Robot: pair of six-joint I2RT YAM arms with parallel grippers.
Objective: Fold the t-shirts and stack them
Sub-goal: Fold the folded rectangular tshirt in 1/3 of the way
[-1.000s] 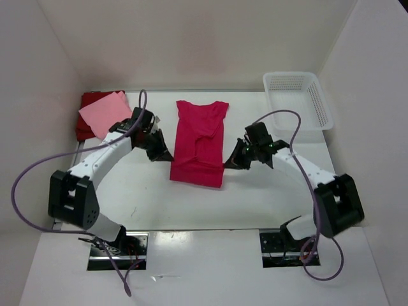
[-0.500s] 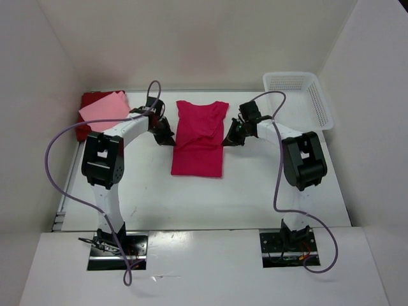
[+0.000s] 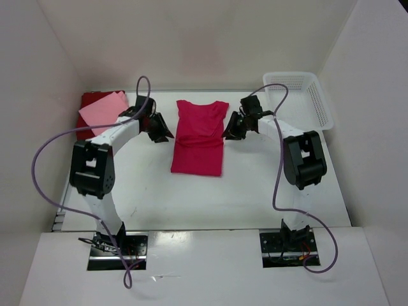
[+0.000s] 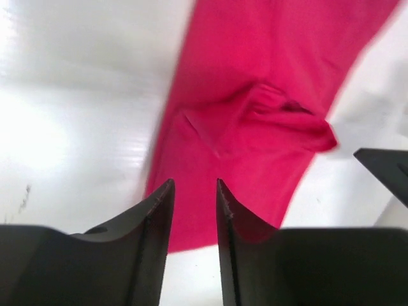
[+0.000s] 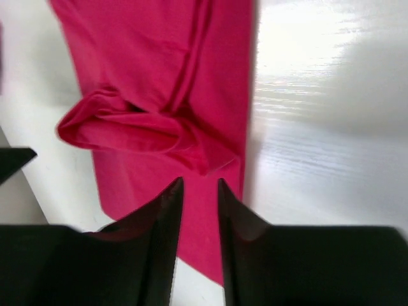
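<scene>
The crimson-magenta t-shirt (image 3: 199, 139) lies flat mid-table, sides folded in to a long strip with a bunched fold near its middle. My left gripper (image 3: 166, 134) hovers at its left edge, jaws slightly apart and empty. My right gripper (image 3: 227, 132) hovers at its right edge, jaws also slightly apart and empty. The left wrist view shows the shirt (image 4: 255, 83) beyond my left gripper (image 4: 194, 185). The right wrist view shows the shirt (image 5: 159, 57) beyond my right gripper (image 5: 201, 183). The folded light pink shirt (image 3: 102, 109) lies on the dark red shirt (image 3: 88, 99) at the far left.
A white lattice basket (image 3: 298, 97) stands at the far right corner. White walls enclose the table on the left, back and right. The purple cables loop above both arms.
Both arms have swung away from the shirt's lower sides toward its upper half near the sleeves. The shirt has straightened slightly.
</scene>
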